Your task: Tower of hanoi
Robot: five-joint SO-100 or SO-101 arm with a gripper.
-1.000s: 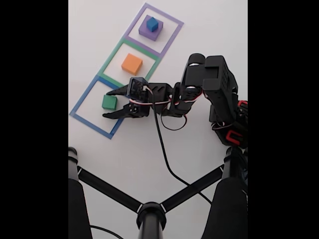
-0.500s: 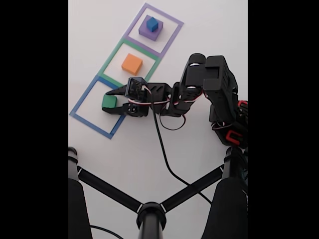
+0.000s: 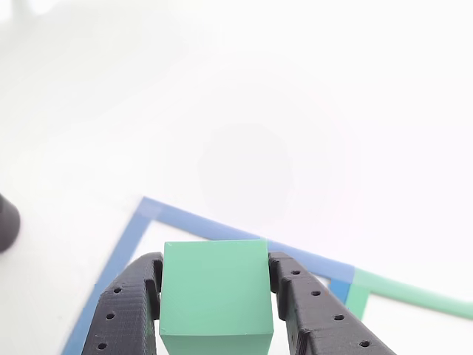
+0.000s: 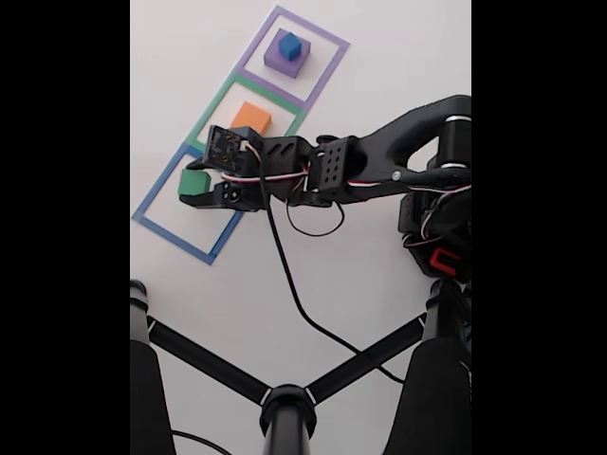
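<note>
My gripper is shut on the green block, which hangs a little above the blue outlined square in the fixed view. In the other view the green block sits squeezed between the two black fingers, above the blue outline's corner. The orange block lies in the green outline, partly hidden behind the gripper's camera. The small blue block rests on top of the purple block in the purple outline at the top.
Black tripod legs cross the lower part of the fixed view, and a black cable trails from the arm over the white table. The arm's base stands at the right edge.
The jaws closed on the green block. The arm then stretched out to the left and lifted the block slightly off the blue square.
</note>
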